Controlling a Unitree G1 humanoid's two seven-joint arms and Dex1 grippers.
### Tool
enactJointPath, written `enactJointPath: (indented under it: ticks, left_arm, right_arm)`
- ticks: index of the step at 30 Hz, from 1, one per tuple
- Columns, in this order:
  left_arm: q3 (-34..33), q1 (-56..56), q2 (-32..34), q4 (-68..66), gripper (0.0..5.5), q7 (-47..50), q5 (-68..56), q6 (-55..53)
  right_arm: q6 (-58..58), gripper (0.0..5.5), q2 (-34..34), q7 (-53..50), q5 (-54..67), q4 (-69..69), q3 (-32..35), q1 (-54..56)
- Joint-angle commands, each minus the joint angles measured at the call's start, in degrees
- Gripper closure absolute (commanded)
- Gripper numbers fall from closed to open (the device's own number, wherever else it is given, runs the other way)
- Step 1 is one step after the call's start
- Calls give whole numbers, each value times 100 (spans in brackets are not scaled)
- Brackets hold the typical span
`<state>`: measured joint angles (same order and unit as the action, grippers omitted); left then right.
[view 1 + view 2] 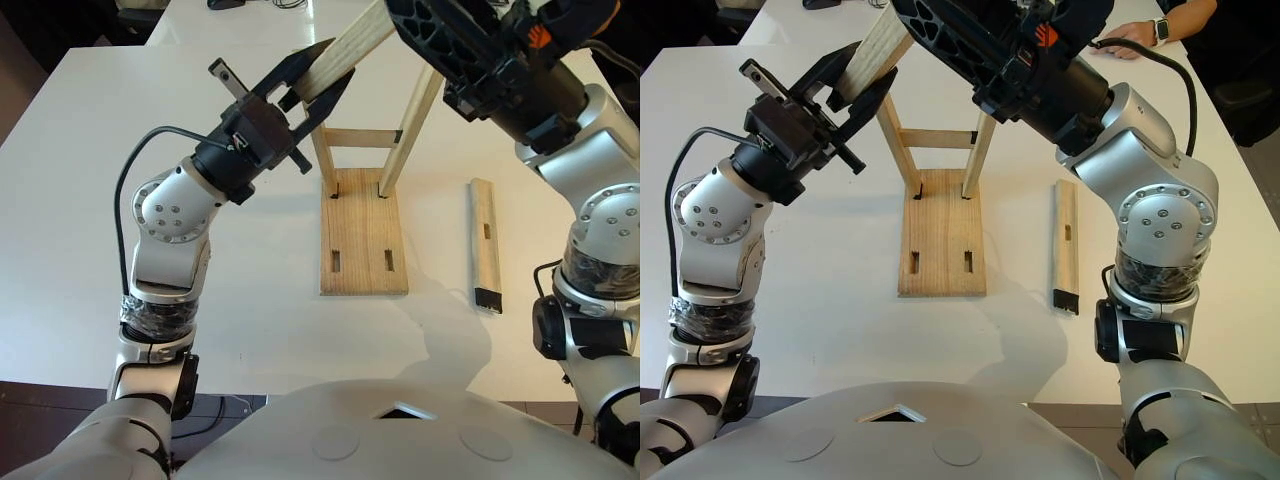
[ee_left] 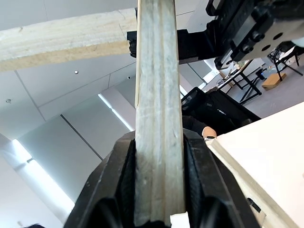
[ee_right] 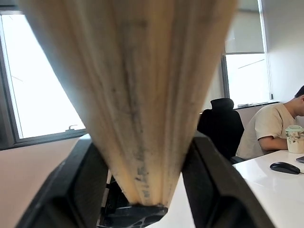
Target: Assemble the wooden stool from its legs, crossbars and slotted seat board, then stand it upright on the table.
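White table [image 1: 120,200]: the slotted seat board [image 1: 362,250] is lying flat mid-table, with two legs joined by a crossbar [image 1: 360,138] standing in its far slots. A loose leg [image 1: 486,240] is lying just right of the board. You're holding another leg [image 1: 350,50] aloft above them, left gripper [image 1: 330,68] and right gripper [image 3: 142,180] both clamping it.

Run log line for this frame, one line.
left gripper: shut on wooden piece, raised | right gripper: shut on same piece | seat board: flat, legs, crossbar fitted | loose leg: on table
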<state>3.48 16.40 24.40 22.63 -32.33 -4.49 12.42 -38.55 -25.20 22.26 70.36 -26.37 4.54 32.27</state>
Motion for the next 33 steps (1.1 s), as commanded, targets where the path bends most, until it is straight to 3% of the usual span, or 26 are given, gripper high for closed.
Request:
enactJointPath:
  ticks: [1, 15, 24, 27, 33]
  left_arm:
    - [-115, -59, 90, -231, 442, 67, 139, 155]
    - [-104, 51, 16, -336, 442, 112, 94, 109]
    - [-106, -117, 24, -321, 301, 69, -70, -343]
    - [-312, -70, 72, -469, 266, 115, -187, -512]
    - [-805, -92, 169, -1345, 266, 251, -269, -577]
  right_arm:
    - [-107, 343, -83, 137, 4, -157, 41, -85]
    - [-50, 345, -120, 417, -447, -268, -33, -277]
    - [116, 345, -35, 332, -528, -258, 228, -109]
    - [57, 345, -276, 392, -384, -336, 515, -106]
    - [-524, 345, -1516, 1061, 279, -516, 1461, -790]
